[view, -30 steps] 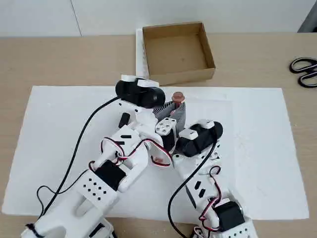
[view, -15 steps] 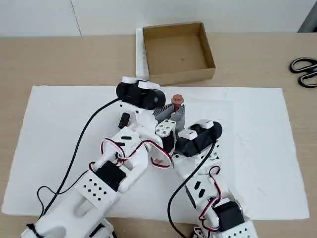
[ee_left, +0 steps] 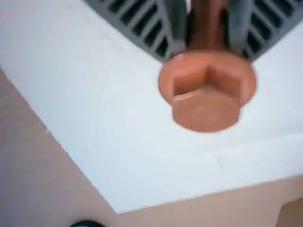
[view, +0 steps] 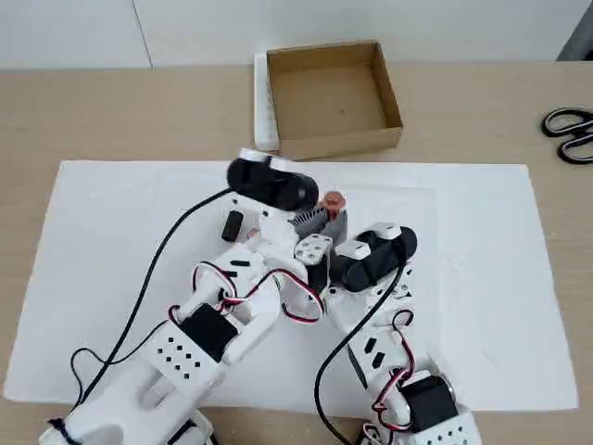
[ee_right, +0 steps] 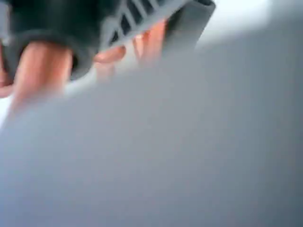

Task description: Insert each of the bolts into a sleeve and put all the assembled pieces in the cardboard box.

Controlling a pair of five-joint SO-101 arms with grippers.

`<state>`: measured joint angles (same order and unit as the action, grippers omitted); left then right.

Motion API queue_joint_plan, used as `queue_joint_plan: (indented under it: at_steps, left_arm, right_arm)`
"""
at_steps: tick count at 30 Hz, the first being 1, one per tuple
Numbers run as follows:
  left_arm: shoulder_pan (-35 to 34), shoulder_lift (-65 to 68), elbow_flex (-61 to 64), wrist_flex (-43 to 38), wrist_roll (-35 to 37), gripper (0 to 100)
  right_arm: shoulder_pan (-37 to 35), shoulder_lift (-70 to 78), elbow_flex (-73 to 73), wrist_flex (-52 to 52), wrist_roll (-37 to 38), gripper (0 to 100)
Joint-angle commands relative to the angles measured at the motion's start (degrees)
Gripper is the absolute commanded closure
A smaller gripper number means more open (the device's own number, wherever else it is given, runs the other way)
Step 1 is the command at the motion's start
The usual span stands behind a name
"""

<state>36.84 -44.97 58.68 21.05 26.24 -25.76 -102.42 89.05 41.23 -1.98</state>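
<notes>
A copper-coloured bolt (view: 332,201) with a hex head is held over the white mat, its head pointing toward the cardboard box (view: 329,93). My left gripper (view: 325,214) is shut on its shaft. In the left wrist view the bolt head (ee_left: 206,90) hangs just below the tips of the two grey ribbed fingers (ee_left: 137,19). My right gripper (view: 314,250) sits just to the right of the left one, almost against it. The right wrist view is blurred, with copper-coloured pieces (ee_right: 42,66) beside a grey ribbed finger (ee_right: 137,19). The cardboard box stands open with nothing visible inside.
A white mat (view: 482,278) covers the middle of the wooden table. A white strip (view: 264,102) lies along the box's left wall. Scissors (view: 570,130) rest at the far right edge. A small black part (view: 232,224) lies on the mat beside the left arm.
The left arm has shifted slightly right, and the bolt in its gripper has come toward the near side, closer to the right gripper. The right arm has hardly moved.
</notes>
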Motion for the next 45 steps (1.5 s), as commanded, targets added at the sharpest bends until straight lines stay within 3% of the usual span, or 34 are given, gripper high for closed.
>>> queue_joint_plan:
  at_steps: [1,7,19,26,30,45]
  left_arm:
    - [1.05,-1.58,-0.92,0.44,-0.26,99]
    - [0.97,-1.58,-0.66,0.7,-0.26,99]
    - [1.14,-1.58,-5.85,14.24,-2.64,98]
    - [0.88,-1.58,-9.8,19.96,-2.46,77]
    - [0.53,-1.58,-13.49,24.53,-2.46,72]
    - [-19.96,-1.58,-18.07,25.32,-2.37,72]
  right_arm:
    - [-0.22,-1.1,-0.88,-0.04,-0.79,99.5]
    - [-0.22,-1.1,-0.88,-0.04,-0.79,99.5]
    - [-0.22,-1.1,-0.88,-0.31,-0.79,99.5]
    - [-0.22,-1.1,-0.88,-0.31,-0.79,99.5]
    - [-0.22,-1.1,-0.88,-0.31,-0.79,99.5]
    - [0.75,-1.19,-2.2,0.04,-0.7,99.5]
